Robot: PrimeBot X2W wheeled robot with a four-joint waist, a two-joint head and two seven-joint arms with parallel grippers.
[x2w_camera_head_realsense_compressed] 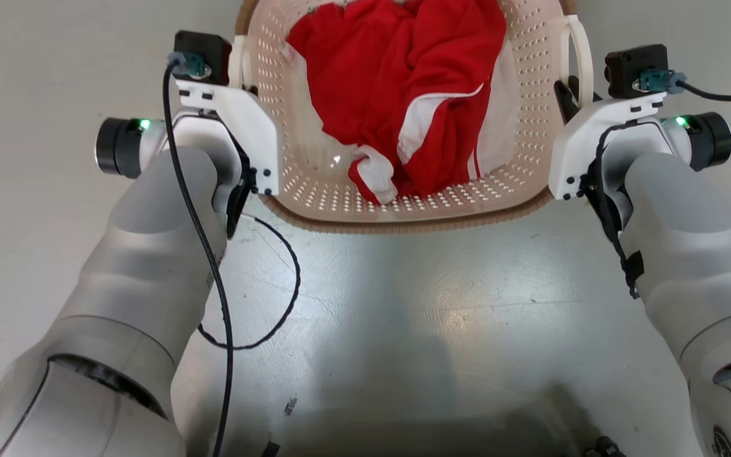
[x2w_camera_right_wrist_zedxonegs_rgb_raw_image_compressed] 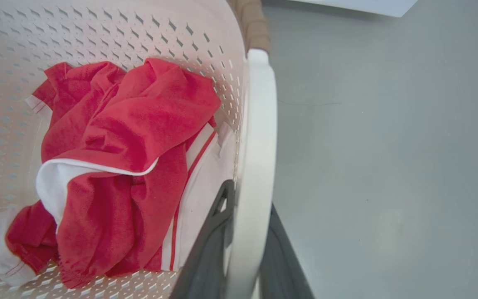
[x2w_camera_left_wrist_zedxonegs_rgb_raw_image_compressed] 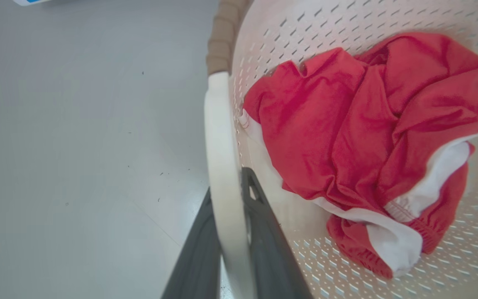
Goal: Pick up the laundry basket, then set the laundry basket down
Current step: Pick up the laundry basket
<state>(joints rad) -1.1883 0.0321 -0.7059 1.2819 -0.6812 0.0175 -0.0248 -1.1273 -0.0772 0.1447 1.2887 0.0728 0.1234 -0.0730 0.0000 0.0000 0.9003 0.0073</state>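
Note:
The cream-white perforated laundry basket point(x2w_camera_head_realsense_compressed: 315, 184) with a brown woven-look rim point(x2w_camera_head_realsense_compressed: 403, 223) is at the top middle of the head view, between my two arms. A crumpled red and white garment point(x2w_camera_head_realsense_compressed: 403, 95) lies inside it. My left gripper point(x2w_camera_left_wrist_zedxonegs_rgb_raw_image_compressed: 227, 185) is shut on the basket's left loop handle point(x2w_camera_left_wrist_zedxonegs_rgb_raw_image_compressed: 218, 124), one dark finger on each side of the white band. My right gripper point(x2w_camera_right_wrist_zedxonegs_rgb_raw_image_compressed: 250, 197) grips the right loop handle point(x2w_camera_right_wrist_zedxonegs_rgb_raw_image_compressed: 259, 124) the same way. In the head view the white wrist brackets hide most of both grippers' fingers. I cannot tell whether the basket touches the floor.
Glossy grey floor point(x2w_camera_head_realsense_compressed: 403, 317) spreads on all sides. A black cable point(x2w_camera_head_realsense_compressed: 276, 298) loops from my left arm below the basket's near rim. A white object's edge point(x2w_camera_right_wrist_zedxonegs_rgb_raw_image_compressed: 355, 5) lies beyond the right handle, and a blue-and-white scrap point(x2w_camera_left_wrist_zedxonegs_rgb_raw_image_compressed: 31, 1) lies beyond the left.

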